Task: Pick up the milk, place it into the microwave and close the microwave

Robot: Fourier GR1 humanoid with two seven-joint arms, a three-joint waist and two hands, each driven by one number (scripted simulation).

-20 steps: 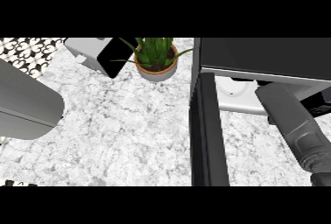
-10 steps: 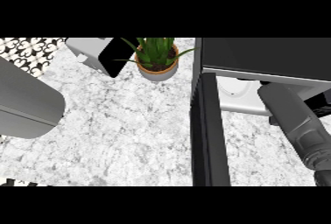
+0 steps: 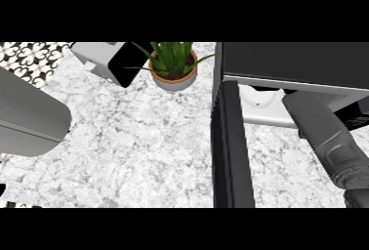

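White and partly hidden, the floor and round turntable of the microwave (image 3: 288, 63) show at the far right, just left of the grey right forearm (image 3: 324, 136) going in under its top. The right hand is hidden in there and the left hand does not show, so I cannot tell how they are held. The black door (image 3: 231, 146) stands open, with a plant pot (image 3: 173, 79) left of it at the far side.

Microwave (image 3: 288, 63) sat on the table's (image 3: 144, 146) right side, door (image 3: 232, 146) open toward the front. Potted plant (image 3: 173, 68) just left of it, boxy appliance (image 3: 97, 53) further left.
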